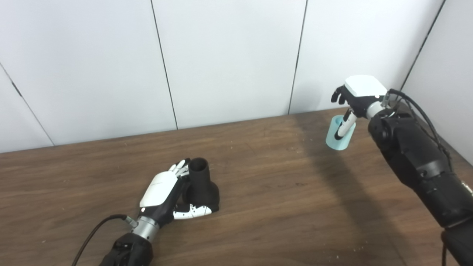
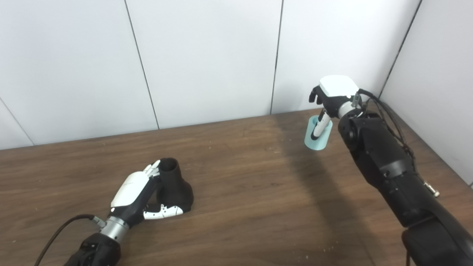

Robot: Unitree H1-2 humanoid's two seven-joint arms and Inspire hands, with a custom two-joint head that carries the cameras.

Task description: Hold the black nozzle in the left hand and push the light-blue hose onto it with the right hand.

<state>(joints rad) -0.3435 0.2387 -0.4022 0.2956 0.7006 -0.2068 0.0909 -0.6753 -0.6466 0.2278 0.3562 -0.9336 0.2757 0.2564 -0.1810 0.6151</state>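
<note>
Hose point(image 1: 340, 137) near right hand point(image 1: 356, 96), apart from nozzle point(image 1: 201, 186).

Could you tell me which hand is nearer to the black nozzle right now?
Left. The left hand is wrapped around the black nozzle on the table, while the right hand is far off near the wall, reaching for the light-blue hose.

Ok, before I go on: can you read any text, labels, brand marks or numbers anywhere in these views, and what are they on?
None: no readable text in either view.
black nozzle: no marking visible.
light-blue hose: plain.
left hand and right hand: white shells look blank; any small print is too small to tell.
table and wall panels: no signs.
</note>
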